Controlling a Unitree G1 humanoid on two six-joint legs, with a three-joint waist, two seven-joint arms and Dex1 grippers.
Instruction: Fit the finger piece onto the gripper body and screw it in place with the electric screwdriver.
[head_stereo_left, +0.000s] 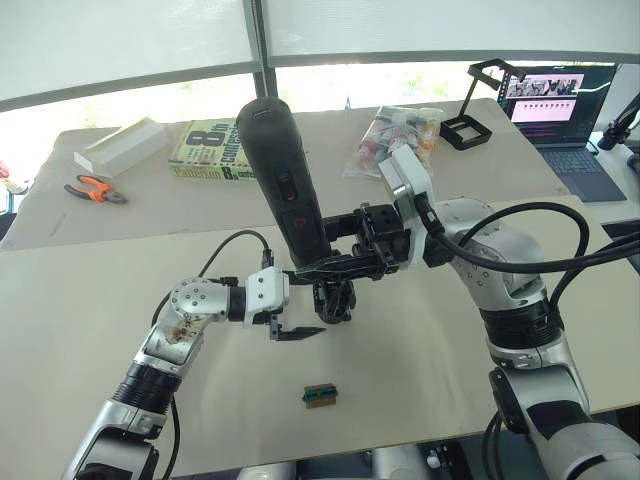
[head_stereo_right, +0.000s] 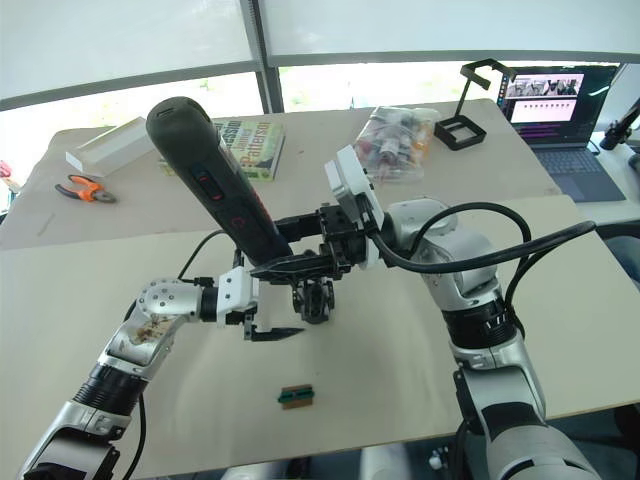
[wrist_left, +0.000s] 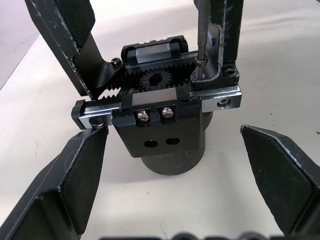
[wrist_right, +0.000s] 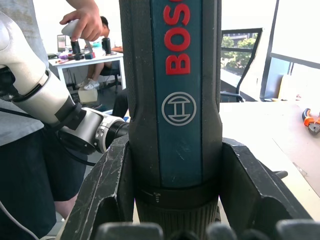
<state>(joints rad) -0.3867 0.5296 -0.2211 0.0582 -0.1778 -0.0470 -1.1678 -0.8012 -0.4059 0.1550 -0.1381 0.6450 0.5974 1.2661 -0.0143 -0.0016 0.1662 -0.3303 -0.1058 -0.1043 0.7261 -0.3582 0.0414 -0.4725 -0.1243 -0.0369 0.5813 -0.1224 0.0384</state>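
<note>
The electric screwdriver (head_stereo_left: 285, 180) is being pinched low on its rigid, top-heavy barrel by the right gripper (head_stereo_left: 335, 262), its bit meeting the finger piece (wrist_left: 227, 30) on the gripper body (wrist_left: 167, 135), which is standing on the desk (head_stereo_left: 420, 370). The left gripper (wrist_left: 175, 185) is being held spread around the base.

Silver-jointed arms, black cables, black pointed gripper (head_stereo_left: 296, 333) fingers.

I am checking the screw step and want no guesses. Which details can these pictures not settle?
- Bit tip of the electric screwdriver: in the left wrist view it meets the finger piece; the screw head is too small to see.
- Gripper body: in the eye views, partly hidden behind the right pincer.
- Left pincer: open, holding nothing.
</note>
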